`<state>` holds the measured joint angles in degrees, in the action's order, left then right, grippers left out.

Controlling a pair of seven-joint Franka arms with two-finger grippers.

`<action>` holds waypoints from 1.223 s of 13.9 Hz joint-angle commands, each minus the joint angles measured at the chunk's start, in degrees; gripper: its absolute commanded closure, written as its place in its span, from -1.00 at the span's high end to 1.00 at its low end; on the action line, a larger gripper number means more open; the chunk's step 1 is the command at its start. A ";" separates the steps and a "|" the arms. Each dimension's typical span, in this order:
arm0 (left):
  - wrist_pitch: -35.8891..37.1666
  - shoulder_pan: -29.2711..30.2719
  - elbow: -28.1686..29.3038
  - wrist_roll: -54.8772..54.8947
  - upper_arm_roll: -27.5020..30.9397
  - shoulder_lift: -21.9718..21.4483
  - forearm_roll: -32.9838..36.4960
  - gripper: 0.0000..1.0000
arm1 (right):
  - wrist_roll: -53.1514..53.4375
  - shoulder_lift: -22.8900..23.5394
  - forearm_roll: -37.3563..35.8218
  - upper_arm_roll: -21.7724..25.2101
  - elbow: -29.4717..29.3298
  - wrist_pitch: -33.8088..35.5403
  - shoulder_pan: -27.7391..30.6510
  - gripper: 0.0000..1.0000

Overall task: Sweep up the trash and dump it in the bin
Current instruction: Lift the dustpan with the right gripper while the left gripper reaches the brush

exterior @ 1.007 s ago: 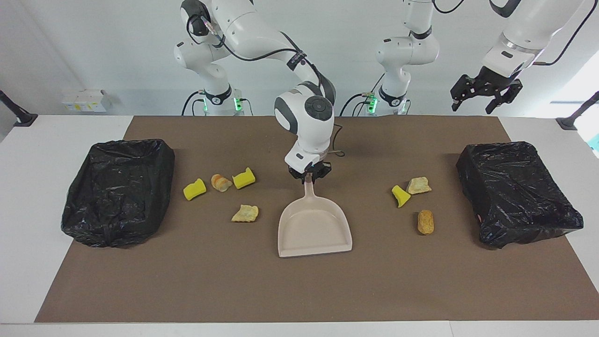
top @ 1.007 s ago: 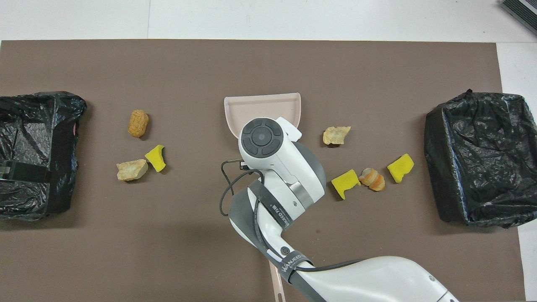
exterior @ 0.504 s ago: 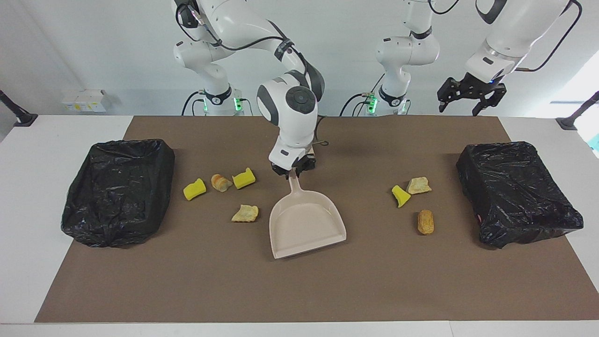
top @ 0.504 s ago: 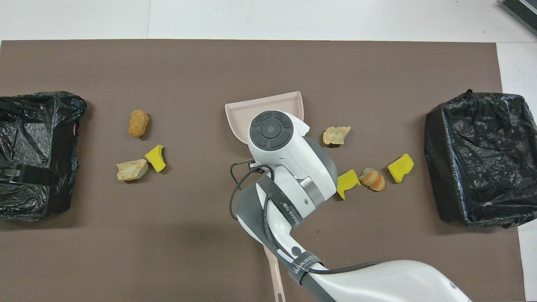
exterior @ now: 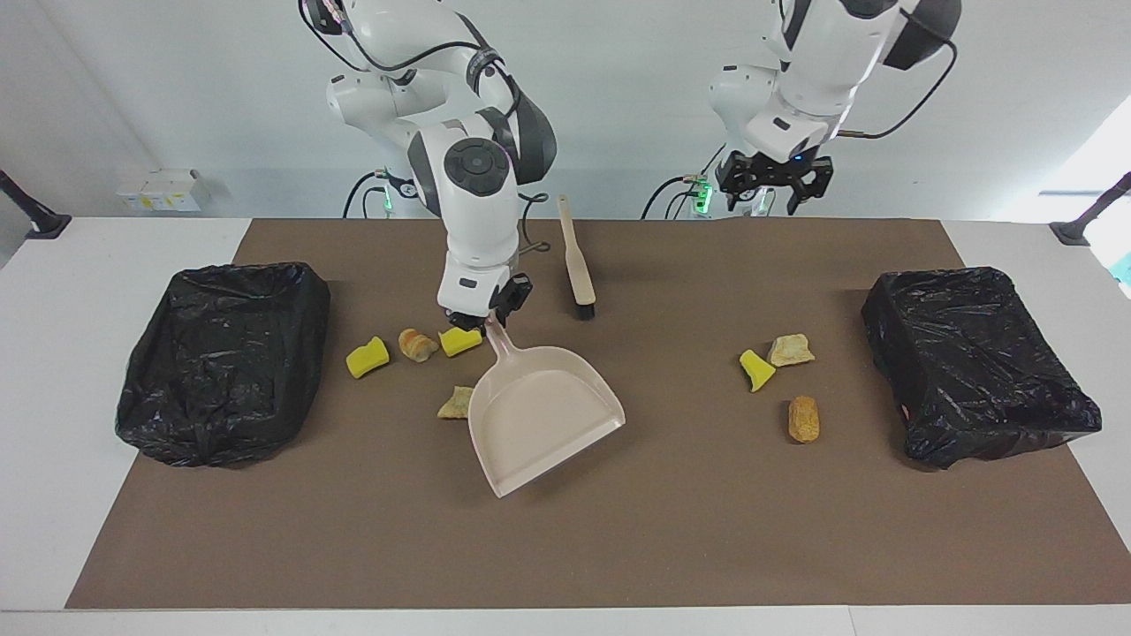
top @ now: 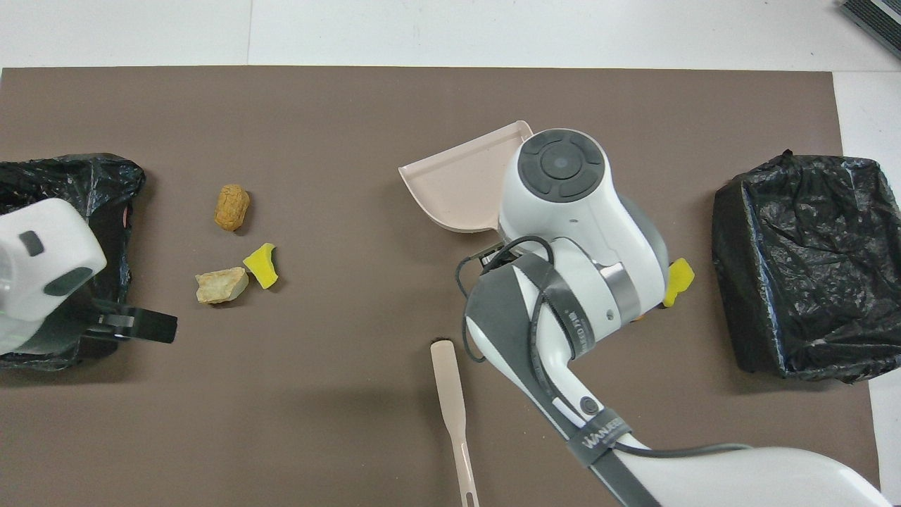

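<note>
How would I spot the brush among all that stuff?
Start at the beige dustpan mid-table, then look nearer the robots. The brush lies alone on the brown mat, a slim beige handle ending in short dark bristles; the scraps around are lumps.

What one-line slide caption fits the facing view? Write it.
Right gripper holds the beige plastic dustpan beside yellow sponge and bread scraps; left gripper waits open.

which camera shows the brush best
The facing view: the whole brush shows on the mat, bristles and handle. The overhead view shows only part of it; the handle end runs off the frame's bottom edge.
</note>
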<state>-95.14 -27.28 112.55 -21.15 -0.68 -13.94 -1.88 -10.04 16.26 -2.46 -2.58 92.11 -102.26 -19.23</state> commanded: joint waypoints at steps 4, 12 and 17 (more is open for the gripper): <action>-9.08 -14.01 6.97 -15.91 1.03 -0.83 -1.01 1.00 | -18.83 -2.19 0.18 -0.41 1.66 4.78 6.47 -1.00; -29.47 -30.54 16.19 -35.88 1.12 10.25 -1.02 1.00 | -44.78 -6.58 -3.33 -0.24 10.79 2.68 10.70 -1.00; -34.49 -35.48 20.42 -39.14 0.86 10.77 -1.02 1.00 | -51.12 -9.22 -10.54 -0.41 16.34 -4.26 9.47 -1.00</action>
<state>-126.94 -61.44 130.50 -59.57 -0.88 -1.94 -2.36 -57.73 9.90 -10.61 -2.73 104.92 -104.01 -9.60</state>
